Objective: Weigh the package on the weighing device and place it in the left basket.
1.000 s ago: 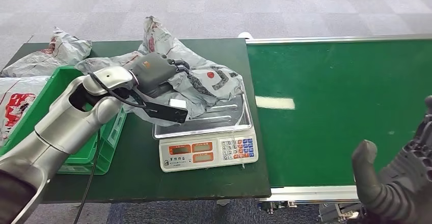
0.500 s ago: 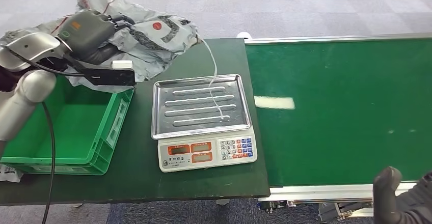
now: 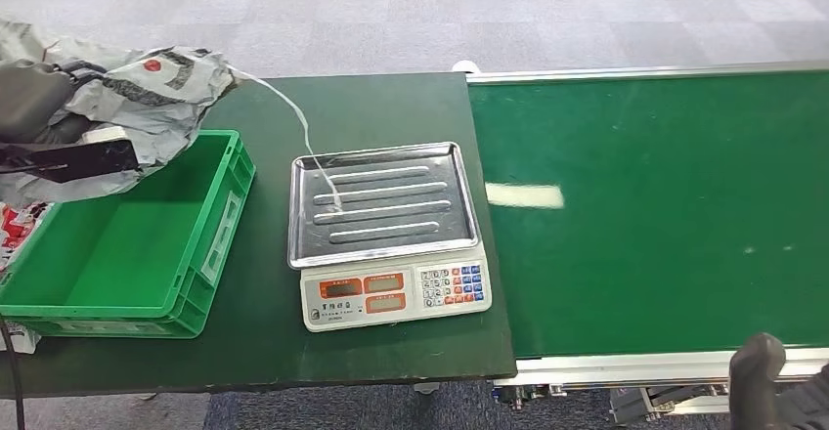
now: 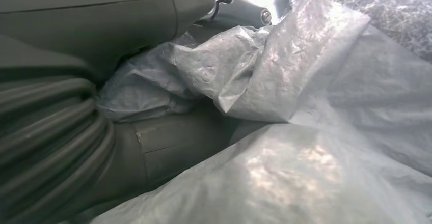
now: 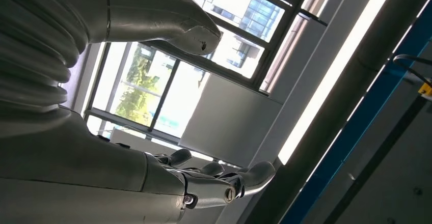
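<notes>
A crumpled grey plastic package (image 3: 147, 88) hangs above the far left corner of the green basket (image 3: 220, 244), gripped by my left hand (image 3: 34, 98) at the picture's left edge. A thin white strip (image 3: 305, 147) trails from the package down onto the steel tray of the scale (image 3: 386, 205), which carries nothing else. In the left wrist view my left hand (image 4: 76, 81) is wrapped into the grey package (image 4: 305, 107). My right hand (image 3: 772, 391) sits low at the near right corner; in the right wrist view the right hand (image 5: 102, 107) has its fingers apart with nothing in it.
The scale and basket stand on a dark green table (image 3: 391, 107). A green conveyor belt (image 3: 665, 205) runs along the right. Another printed package (image 3: 20, 225) lies left of the basket. The basket's inside is bare.
My left hand has lifted the package off the scale tray and carried it left, over the basket. My right hand has shifted slightly toward the bottom edge.
</notes>
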Available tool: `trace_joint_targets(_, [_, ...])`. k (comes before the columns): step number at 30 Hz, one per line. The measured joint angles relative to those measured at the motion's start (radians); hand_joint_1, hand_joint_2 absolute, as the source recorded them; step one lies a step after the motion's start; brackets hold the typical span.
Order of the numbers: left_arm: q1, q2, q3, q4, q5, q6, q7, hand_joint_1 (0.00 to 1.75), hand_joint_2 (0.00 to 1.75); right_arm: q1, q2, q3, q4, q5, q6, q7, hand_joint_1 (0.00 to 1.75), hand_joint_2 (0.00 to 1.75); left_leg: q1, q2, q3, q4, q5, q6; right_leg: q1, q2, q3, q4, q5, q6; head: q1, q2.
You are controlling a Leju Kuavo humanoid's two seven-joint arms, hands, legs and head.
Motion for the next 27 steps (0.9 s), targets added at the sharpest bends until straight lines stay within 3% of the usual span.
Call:
trace_joint_targets(4, [0.089, 0.027, 0.086, 0.025, -0.023, 0.014, -0.002, 1.75, 1.75, -0.001, 0.004, -0.012, -0.006, 0.005, 0.005, 0.007, 0.0, 1.75, 0.001, -0.001, -0.001, 0.0, 0.0, 0.0, 0.001, -0.002, 0.0, 0.0, 0.0, -0.001, 0.0, 0.0])
trace_joint_targets(10, [0.161, 0.042, 0.156, 0.041, -0.047, 0.01, 0.019, 1.75, 1.75, -0.002, 0.007, -0.021, -0.006, 0.014, 0.016, 0.017, 0.0, 1.75, 0.001, -0.001, -0.001, 0.0, 0.0, 0.0, 0.001, -0.002, 0.0, 0.0, 0.0, -0.001, 0.0, 0.0])
trace_joint_targets(11, [0.176, 0.044, 0.167, 0.044, -0.052, 0.01, 0.023, 1.55, 1.75, -0.003, 0.007, -0.022, -0.006, 0.015, 0.019, 0.019, 0.0, 1.75, 0.001, -0.001, -0.001, 0.0, 0.0, 0.0, 0.001, -0.001, 0.0, 0.0, 0.0, -0.001, 0.0, 0.0])
trace_joint_targets(14, [0.224, 0.045, 0.204, 0.053, -0.075, 0.013, 0.03, 0.24, 1.75, -0.007, 0.007, -0.026, -0.006, 0.017, 0.024, 0.022, 0.0, 1.75, 0.001, -0.001, -0.001, 0.0, 0.0, 0.0, 0.001, -0.001, 0.0, 0.0, 0.0, -0.001, 0.0, 0.0])
trace_joint_targets(15, [0.238, 0.044, 0.215, 0.056, -0.085, 0.015, 0.033, 0.0, 1.75, -0.009, 0.007, -0.027, -0.006, 0.018, 0.025, 0.023, 0.0, 1.75, 0.001, -0.001, -0.001, 0.0, 0.0, 0.0, 0.001, -0.001, -0.001, 0.0, -0.001, -0.001, 0.0, 0.0])
trace_joint_targets(20, [0.27, 0.022, 0.25, 0.065, -0.131, 0.03, 0.043, 0.0, 1.75, -0.013, 0.007, -0.027, -0.006, 0.024, 0.027, 0.028, 0.0, 1.75, 0.001, -0.001, -0.001, 0.0, 0.0, 0.0, 0.001, -0.002, 0.0, 0.0, 0.0, -0.001, 0.0, 0.0])
trace_joint_targets(24, [0.275, 0.011, 0.261, 0.068, -0.141, 0.031, 0.043, 0.0, 0.0, -0.013, 0.007, -0.027, -0.006, 0.026, 0.027, 0.029, 0.0, 1.75, 0.001, -0.001, -0.001, 0.0, 0.0, 0.0, 0.001, -0.002, -0.001, 0.0, 0.0, -0.001, 0.0, 0.0])
trace_joint_targets(27, [0.278, -0.007, 0.276, 0.065, -0.124, 0.041, 0.039, 0.0, 0.0, -0.012, 0.007, -0.027, -0.006, 0.027, 0.026, 0.028, 0.0, 1.75, 0.001, -0.001, -0.001, 0.0, 0.0, 0.0, 0.001, -0.002, 0.0, 0.0, 0.0, -0.001, 0.0, 0.0])
